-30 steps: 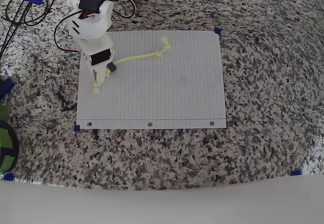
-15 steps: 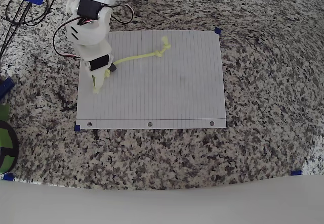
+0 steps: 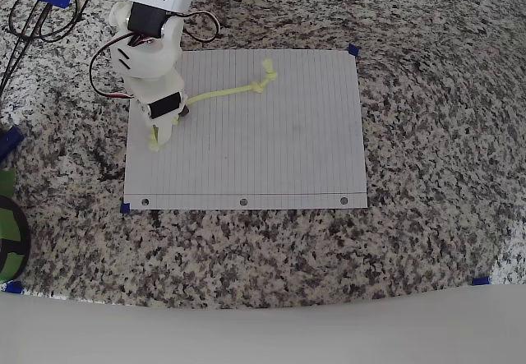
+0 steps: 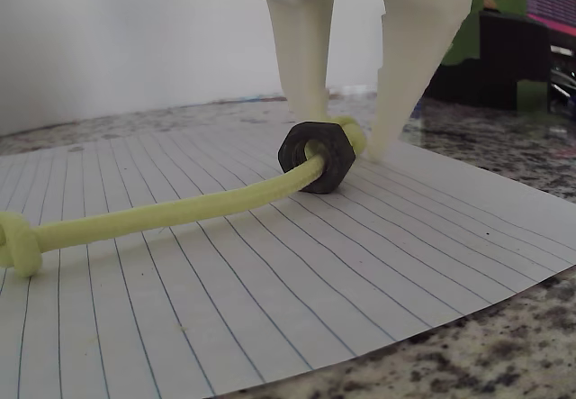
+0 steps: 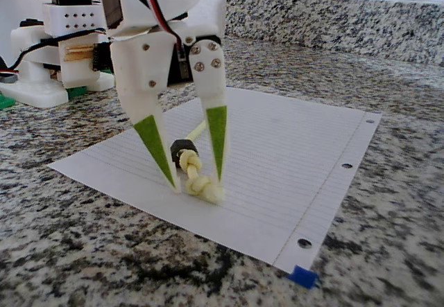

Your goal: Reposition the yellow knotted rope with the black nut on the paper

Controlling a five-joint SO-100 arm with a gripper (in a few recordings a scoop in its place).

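While gripper (image 5: 197, 181) straddles rope (image 4: 171, 212) w/ nut (image 4: 317, 155), both on paper (image 3: 271, 150).

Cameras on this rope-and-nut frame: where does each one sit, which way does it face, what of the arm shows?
Overhead view: above the counter, looking straight down on the paper; shows the white arm and end effector over the sheet's left edge.
Wrist view: low beside the fingers, looking along the yellow knotted rope at the black nut.
Fixed view: counter height, facing the open end effector straddling the rope's end knot.
Wrist and fixed views share the nut and both fingertips.
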